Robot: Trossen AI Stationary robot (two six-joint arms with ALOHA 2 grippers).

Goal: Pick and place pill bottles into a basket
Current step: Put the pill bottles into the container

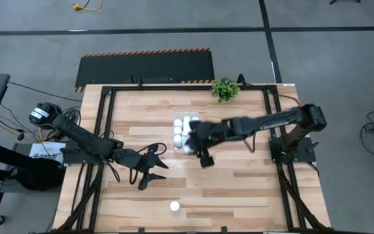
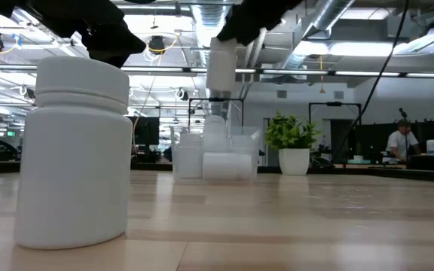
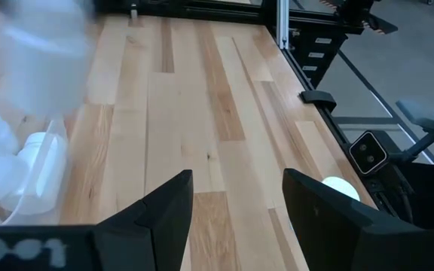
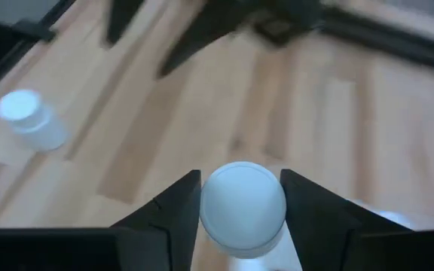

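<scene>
Wooden table (image 1: 239, 188); basket (image 1: 186, 135), bottle (image 1: 174, 207), plant (image 1: 224, 89)

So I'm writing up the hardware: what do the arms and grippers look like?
Both arms are black and slim, with jointed segments. The left arm has a white label near its base and loose cables beside it. Each gripper, left and right, ends in two dark, wedge-shaped fingers.

The right claw (image 1: 188, 144) covers part of the basket (image 1: 182, 135), so the number of pill bottles (image 1: 178, 130) inside is unclear. At 6 o'clock on the table, 1 bottle (image 1: 174, 206) is very small. The held bottle (image 4: 242, 205) is blurred and cut off.
</scene>
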